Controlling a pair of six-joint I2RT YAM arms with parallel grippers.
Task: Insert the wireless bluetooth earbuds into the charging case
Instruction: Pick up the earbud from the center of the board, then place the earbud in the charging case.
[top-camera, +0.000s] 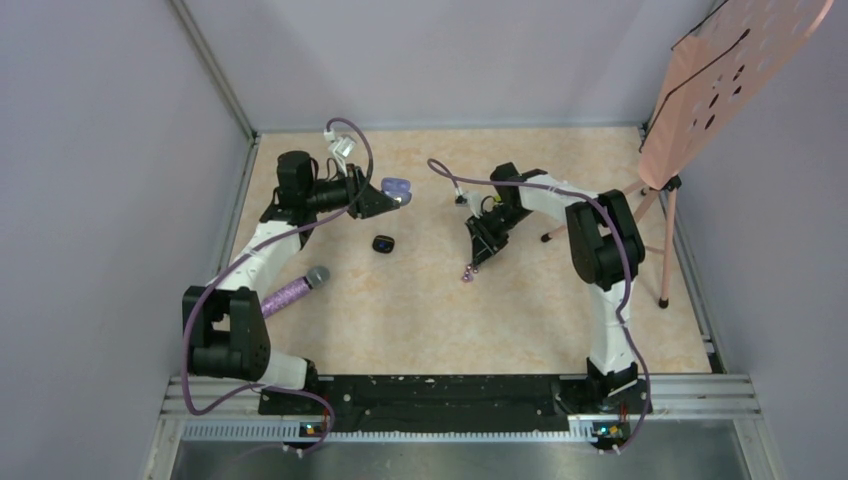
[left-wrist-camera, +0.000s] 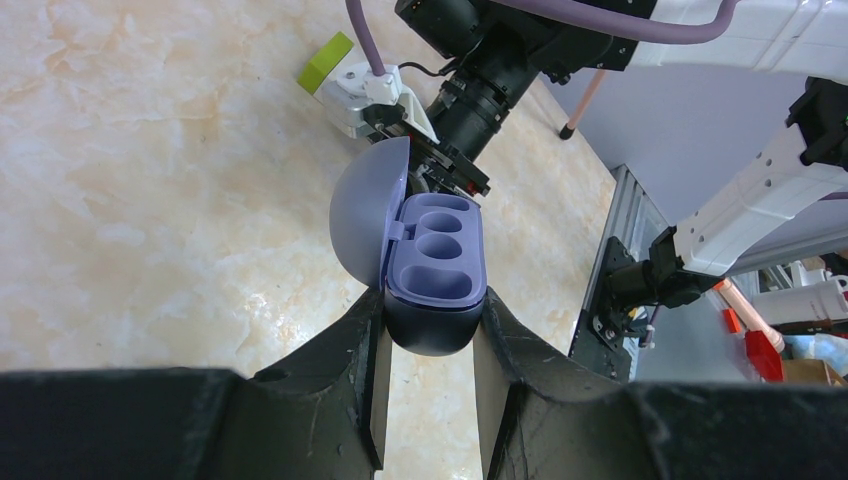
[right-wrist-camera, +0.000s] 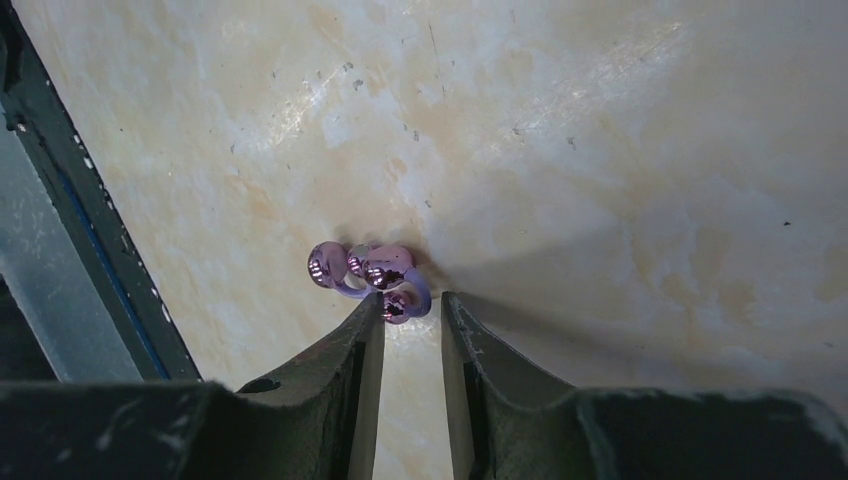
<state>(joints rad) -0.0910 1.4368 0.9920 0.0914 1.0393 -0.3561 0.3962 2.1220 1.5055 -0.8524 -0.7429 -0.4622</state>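
Left wrist view is the only one with detail on the charging case (left-wrist-camera: 437, 250): left gripper (left-wrist-camera: 430, 308) is clamped on its dark lower shell, one finger on each side, case off the table (top-camera: 420, 320). Lid (left-wrist-camera: 365, 215) is swung open to the left of that frame, hinge along the left long edge. The tray faces the camera, with three recesses in a row. Long axis runs straight out from the fingers, toward the right arm. Same view shows a green-and-white fitting (left-wrist-camera: 345, 80) on the right arm beyond the case. In the top view the case is just a lilac blob at the left gripper tip. That view does give layout: small black box (top-camera: 383, 243) lies alone on the table near the case, by the left gripper. A purple-handled microphone (top-camera: 293, 291) lies beside the left arm. Right wrist view has the purple earbuds (right-wrist-camera: 365, 272): a shiny cluster with a ring loop, flat on the table, long axis crosswise to the fingers. Right gripper (right-wrist-camera: 412, 305) is down at the cluster, jaws narrowly apart, loop at the mouth of the gap; can't tell if either finger touches it.
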